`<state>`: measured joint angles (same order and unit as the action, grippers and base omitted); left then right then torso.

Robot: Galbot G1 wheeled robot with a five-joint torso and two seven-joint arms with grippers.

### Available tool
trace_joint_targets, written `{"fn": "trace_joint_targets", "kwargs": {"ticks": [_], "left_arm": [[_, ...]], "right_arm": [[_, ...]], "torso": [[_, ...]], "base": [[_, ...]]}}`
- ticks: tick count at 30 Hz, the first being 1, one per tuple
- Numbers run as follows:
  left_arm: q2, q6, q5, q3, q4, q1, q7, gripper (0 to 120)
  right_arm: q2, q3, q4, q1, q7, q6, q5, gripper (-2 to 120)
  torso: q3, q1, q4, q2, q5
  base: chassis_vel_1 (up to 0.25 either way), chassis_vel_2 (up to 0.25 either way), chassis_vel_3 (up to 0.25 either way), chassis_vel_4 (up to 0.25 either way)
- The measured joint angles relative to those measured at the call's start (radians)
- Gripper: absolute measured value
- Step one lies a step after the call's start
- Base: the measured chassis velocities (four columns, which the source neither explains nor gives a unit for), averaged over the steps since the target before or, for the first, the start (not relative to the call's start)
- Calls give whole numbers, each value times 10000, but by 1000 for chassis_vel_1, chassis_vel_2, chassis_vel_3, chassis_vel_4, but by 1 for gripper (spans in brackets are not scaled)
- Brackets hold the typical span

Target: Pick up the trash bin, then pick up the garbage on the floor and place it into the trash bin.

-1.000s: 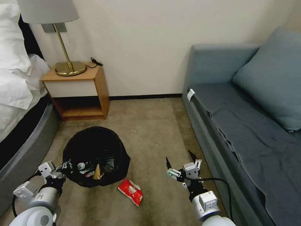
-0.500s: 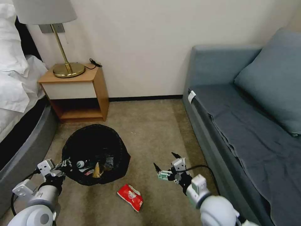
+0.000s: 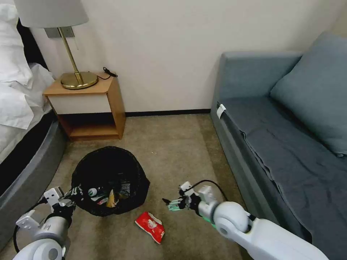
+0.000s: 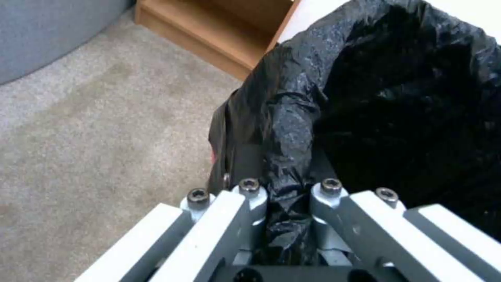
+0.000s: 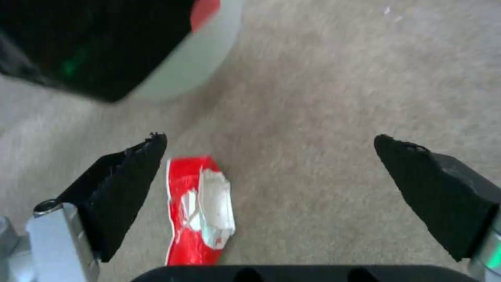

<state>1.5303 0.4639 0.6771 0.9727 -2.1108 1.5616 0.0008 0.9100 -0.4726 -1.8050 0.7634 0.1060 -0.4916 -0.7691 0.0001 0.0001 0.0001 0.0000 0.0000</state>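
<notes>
While the left gripper (image 3: pixel 74 192) sits at the lower left of the head view with its fingers (image 4: pixel 250 196) pinching the rim of the trash bin (image 3: pixel 108 177), the bin stands on the carpet (image 3: pixel 173 151) in the lower left-centre of the frame, lined with a black plastic bag (image 4: pixel 292 117) whose crinkled edge is caught between the fingers in the left wrist view. Inside the bin lie a clear bottle (image 3: pixel 94 191) and a tan paper piece (image 3: pixel 110 199), with other bits beside them too small to tell. The red snack packet (image 3: pixel 150 227) lies flat on the carpet at the bottom centre of the head view, just below and to the right of the bin and apart from it. The right gripper (image 3: pixel 170 204) hangs above the carpet to the right of the packet, near it but not touching, its black fingers (image 5: pixel 125 176) spread wide; in the right wrist view the packet (image 5: pixel 198 211) shows beside one fingertip, at the lower left of that frame. A wooden nightstand (image 3: pixel 90 108) carrying a brass lamp (image 3: pixel 74 74) stands at the upper left, a bed (image 3: pixel 18 108) runs down the left edge, and a grey-blue sofa (image 3: pixel 282 144) takes up the right side.
</notes>
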Motion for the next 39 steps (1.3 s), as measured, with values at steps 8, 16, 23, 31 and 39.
{"fn": "trace_joint_targets", "kwargs": {"ticks": [8,16,23,31,39], "left_arm": [[-120,-6,245,133,186,-23,145,4],[-278,-30,366,206,466,-25,243,4],[-366,-34,428,244,517,41,286,4],[-361,-102,461,292,557,157,364,4],[-339,-159,470,354,605,213,417,4]], "right_arm": [[159,-611,802,-592,-632,-714,-50,100],[519,-894,1552,-514,-905,-1123,354,100],[1035,-1054,2176,-366,-1184,-1278,789,100],[1456,-1402,2670,-289,-1211,-1335,1127,100],[1928,-1503,3030,-235,-1128,-1330,1337,100]], "torso": [[0,0,0,0,-1],[0,0,-1,0,-1],[-1,-1,-2,0,-1],[-1,0,-1,0,-1],[-1,0,-1,0,0]], "base": [[0,0,0,0],[0,0,0,0],[0,0,0,0],[0,0,0,0],[0,0,0,0]]}}
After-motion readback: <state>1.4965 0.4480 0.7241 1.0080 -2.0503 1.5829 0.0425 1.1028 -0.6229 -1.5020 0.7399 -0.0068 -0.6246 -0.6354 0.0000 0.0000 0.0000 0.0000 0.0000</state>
